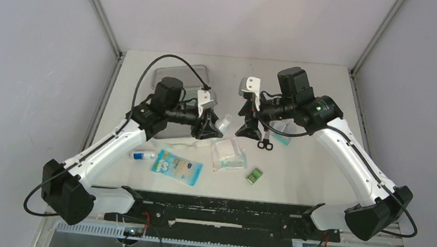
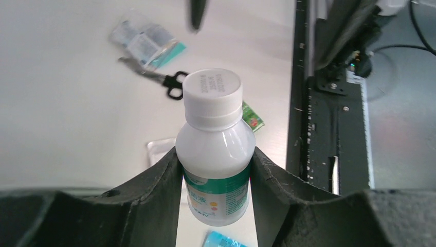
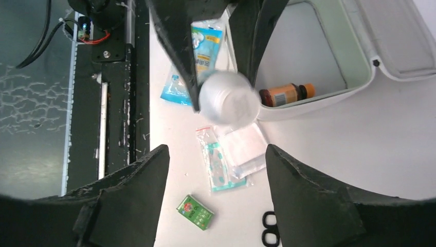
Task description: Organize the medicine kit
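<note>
Left end effector (image 1: 208,126): closed about halfway on the white-capped bottle (image 2: 216,152), which I hold off the bench (image 2: 61,113). Right end effector (image 3: 216,152): jaws wide, empty, with the bottle just ahead of it. Medicine kit (image 3: 329,100): open, just beside the bottle, with a brown bottle (image 3: 285,95) inside.

Step in hand, I judge: stowing the bottle. Next move: back the right arm away, then carry the bottle over the rim with the left arm and lower it in beside the brown bottle.

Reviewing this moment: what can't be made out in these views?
Top view: medicine kit mostly hidden behind the left arm.
Right wrist view: bottle blurred; kit interior cut off by the top edge; scissors cut off at the bottom edge.
Left wrist view: bottle's label partly covered by the left gripper, print too small to read.
</note>
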Motion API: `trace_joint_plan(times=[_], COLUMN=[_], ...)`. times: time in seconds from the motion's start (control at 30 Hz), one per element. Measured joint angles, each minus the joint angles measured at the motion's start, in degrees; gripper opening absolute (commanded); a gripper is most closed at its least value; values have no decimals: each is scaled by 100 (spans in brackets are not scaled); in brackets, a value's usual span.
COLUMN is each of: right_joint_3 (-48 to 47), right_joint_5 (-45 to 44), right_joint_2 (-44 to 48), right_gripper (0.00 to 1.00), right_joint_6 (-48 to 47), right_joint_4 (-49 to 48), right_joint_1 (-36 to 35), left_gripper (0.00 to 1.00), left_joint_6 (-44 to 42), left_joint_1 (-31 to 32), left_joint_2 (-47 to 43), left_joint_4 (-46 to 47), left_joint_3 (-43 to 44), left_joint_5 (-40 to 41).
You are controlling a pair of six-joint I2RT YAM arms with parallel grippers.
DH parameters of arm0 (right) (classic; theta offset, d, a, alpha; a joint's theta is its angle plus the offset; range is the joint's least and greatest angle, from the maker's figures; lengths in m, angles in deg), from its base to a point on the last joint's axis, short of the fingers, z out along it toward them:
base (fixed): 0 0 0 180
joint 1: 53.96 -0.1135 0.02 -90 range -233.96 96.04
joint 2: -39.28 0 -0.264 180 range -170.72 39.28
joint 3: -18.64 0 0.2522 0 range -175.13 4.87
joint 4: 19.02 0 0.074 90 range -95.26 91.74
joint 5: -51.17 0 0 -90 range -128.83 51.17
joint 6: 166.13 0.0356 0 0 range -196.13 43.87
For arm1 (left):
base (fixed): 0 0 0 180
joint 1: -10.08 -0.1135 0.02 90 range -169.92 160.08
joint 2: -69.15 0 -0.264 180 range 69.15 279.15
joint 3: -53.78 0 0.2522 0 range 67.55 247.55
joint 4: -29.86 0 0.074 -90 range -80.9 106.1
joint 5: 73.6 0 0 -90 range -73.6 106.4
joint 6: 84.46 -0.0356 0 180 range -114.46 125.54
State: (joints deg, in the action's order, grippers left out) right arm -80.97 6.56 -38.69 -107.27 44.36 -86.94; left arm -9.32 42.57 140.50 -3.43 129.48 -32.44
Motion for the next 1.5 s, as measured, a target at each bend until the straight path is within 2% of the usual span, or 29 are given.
trace_joint_plan(times=[0.13, 0.33, 0.63, 0.8, 1.13, 1.5], right_joint_3=[120, 721, 1690, 1821, 1836, 1882], right_joint_5=[-133, -179, 33, 146, 162, 144], right_joint_2=[225, 603, 634, 448, 199, 116], right_gripper=[69, 69, 68, 68, 67, 66], right_joint_6=[9, 155, 457, 588, 649, 649], right_joint_4=[-22, -240, -761, -922, -1008, -1021], right_joint_1=[197, 782, 1478, 1696, 1720, 1720], left_gripper=[13, 12, 12, 13, 22, 37], left_joint_6=[352, 1152, 2286, 2780, 3392, 3744], left_joint_1=[-481, -1224, -1810, -1952, -1963, -1974], left_joint_2=[-208, -181, 1029, 1794, 2544, 2752], left_joint_4=[192, 446, 673, 695, 638, 640], left_joint_3=[-284, -686, -697, -697, -678, -621], left_joint_5=[341, 1364, 2267, 2396, 2444, 2271])
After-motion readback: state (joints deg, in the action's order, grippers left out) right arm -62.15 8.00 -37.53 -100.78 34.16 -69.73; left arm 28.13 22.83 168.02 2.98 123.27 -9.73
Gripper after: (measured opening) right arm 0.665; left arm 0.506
